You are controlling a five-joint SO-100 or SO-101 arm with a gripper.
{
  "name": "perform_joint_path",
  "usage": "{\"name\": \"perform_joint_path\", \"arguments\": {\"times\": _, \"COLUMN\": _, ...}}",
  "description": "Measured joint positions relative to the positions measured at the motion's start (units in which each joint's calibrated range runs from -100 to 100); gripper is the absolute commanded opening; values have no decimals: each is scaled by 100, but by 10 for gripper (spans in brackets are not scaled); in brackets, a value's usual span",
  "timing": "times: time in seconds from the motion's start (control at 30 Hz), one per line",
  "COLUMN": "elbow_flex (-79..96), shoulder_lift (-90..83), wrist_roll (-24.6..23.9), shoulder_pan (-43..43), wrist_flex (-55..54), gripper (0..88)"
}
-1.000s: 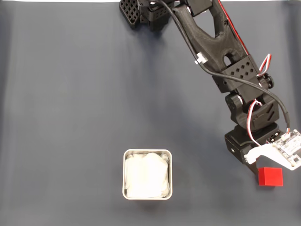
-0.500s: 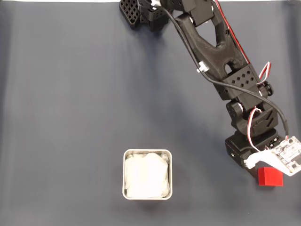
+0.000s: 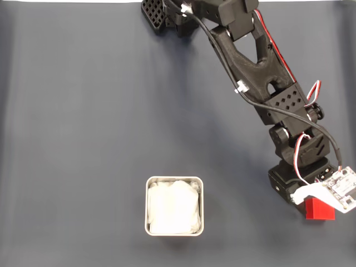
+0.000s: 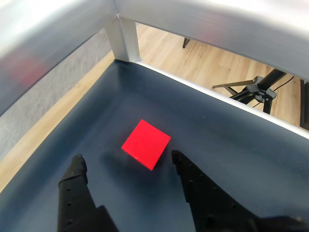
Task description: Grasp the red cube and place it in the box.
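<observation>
Hand (image 4: 126, 160) spread wide, fingers apart, just short of the cube (image 4: 146, 144); box (image 3: 148, 207) well apart.

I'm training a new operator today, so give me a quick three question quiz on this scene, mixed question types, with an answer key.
1. True or false: the cube is already clamped in the hand.
2. In the fixed view, the box lies which way from the cube? A: left. B: right. C: above.
3. What fills the box?

Key:
1. False. In the wrist view the fingers are spread, and the cube sits on the mat just beyond them, untouched.
2. A.
3. Crumpled white material; no cube in it.
</observation>
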Motion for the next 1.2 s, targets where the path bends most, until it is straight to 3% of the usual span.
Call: {"name": "perform_joint_path", "arguments": {"times": 1.2, "elbow_flex": -669, "shoulder_lift": 512, "wrist_roll": -10, "shoulder_pan": -289, "wrist_flex": -231, "gripper": 405}}
